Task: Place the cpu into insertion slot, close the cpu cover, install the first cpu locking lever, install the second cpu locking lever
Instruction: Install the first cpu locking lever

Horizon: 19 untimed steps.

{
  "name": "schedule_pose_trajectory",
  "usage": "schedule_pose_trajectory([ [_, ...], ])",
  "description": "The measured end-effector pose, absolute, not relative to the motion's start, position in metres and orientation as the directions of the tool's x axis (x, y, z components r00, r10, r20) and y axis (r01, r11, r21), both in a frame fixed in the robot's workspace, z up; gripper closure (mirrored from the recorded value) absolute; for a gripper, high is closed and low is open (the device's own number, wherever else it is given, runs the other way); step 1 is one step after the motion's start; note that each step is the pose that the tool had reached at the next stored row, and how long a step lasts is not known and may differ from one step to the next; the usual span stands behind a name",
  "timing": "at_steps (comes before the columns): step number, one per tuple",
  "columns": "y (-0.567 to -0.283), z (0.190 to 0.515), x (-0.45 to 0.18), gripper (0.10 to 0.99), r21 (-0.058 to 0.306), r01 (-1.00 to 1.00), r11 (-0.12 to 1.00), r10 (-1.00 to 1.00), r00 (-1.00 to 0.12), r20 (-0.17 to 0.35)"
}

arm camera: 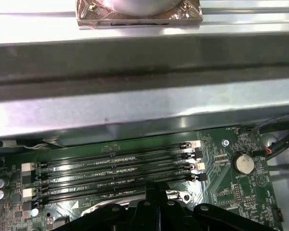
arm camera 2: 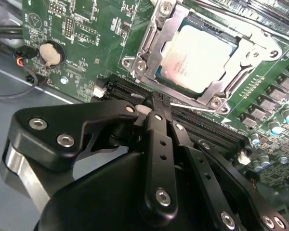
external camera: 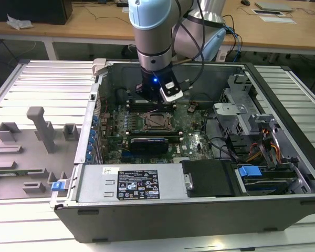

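Note:
The cpu [arm camera 2: 197,50], a pale silver square, lies flat in the insertion slot [external camera: 158,122] on the green board. The cpu cover [arm camera 2: 151,48], a silvery frame, lies down over the chip's edges. A thin silver locking lever [arm camera 2: 192,106] runs along the socket's edge on the memory-slot side. My gripper [arm camera 2: 156,105] hangs just off that edge, its black fingers [arm camera 2: 154,130] pressed together, tips right at the lever rod. Whether they touch it, I cannot tell. In the exterior view my gripper [external camera: 155,104] is low inside the case, just behind the socket. The first wrist view has the fingers [arm camera: 156,192] over the memory slots.
Long black memory slots [arm camera: 115,168] lie between the socket and the case wall [arm camera: 135,106]. A coin battery [arm camera 2: 51,53] sits beside them. A black card [external camera: 149,143] stands in front of the socket, then the power supply [external camera: 131,184]. A drive cage [external camera: 236,118] stands toward the exterior view's right.

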<state>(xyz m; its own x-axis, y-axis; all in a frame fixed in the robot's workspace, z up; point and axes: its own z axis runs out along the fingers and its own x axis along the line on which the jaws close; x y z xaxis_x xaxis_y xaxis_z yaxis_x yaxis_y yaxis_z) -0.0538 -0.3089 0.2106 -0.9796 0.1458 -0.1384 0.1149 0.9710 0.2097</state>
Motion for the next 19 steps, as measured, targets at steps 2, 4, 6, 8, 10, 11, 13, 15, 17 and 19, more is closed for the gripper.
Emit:
schedule_pose_trajectory([
  [2, -0.307, 0.208, -0.054, 0.98, 0.209, 0.121, 0.97, 0.152, -0.979, -0.138],
  [4, -0.305, 0.208, -0.054, 0.98, 0.21, 0.123, 0.97, 0.154, -0.978, -0.138],
  [6, -0.303, 0.207, -0.054, 0.98, 0.209, 0.126, 0.97, 0.157, -0.978, -0.138],
  [8, -0.302, 0.206, -0.054, 0.98, 0.21, 0.133, 0.969, 0.164, -0.977, -0.139],
  [10, -0.302, 0.205, -0.054, 0.98, 0.21, 0.143, 0.967, 0.174, -0.975, -0.138],
  [11, -0.302, 0.203, -0.054, 0.98, 0.21, 0.151, 0.966, 0.182, -0.974, -0.138],
  [13, -0.302, 0.201, -0.054, 0.98, 0.21, 0.161, 0.964, 0.192, -0.972, -0.138],
  [15, -0.302, 0.199, -0.054, 0.98, 0.209, 0.17, 0.963, 0.201, -0.97, -0.138],
  [17, -0.302, 0.197, -0.054, 0.98, 0.21, 0.178, 0.961, 0.209, -0.968, -0.139],
  [19, -0.302, 0.197, -0.054, 0.98, 0.209, 0.184, 0.961, 0.215, -0.967, -0.138],
])
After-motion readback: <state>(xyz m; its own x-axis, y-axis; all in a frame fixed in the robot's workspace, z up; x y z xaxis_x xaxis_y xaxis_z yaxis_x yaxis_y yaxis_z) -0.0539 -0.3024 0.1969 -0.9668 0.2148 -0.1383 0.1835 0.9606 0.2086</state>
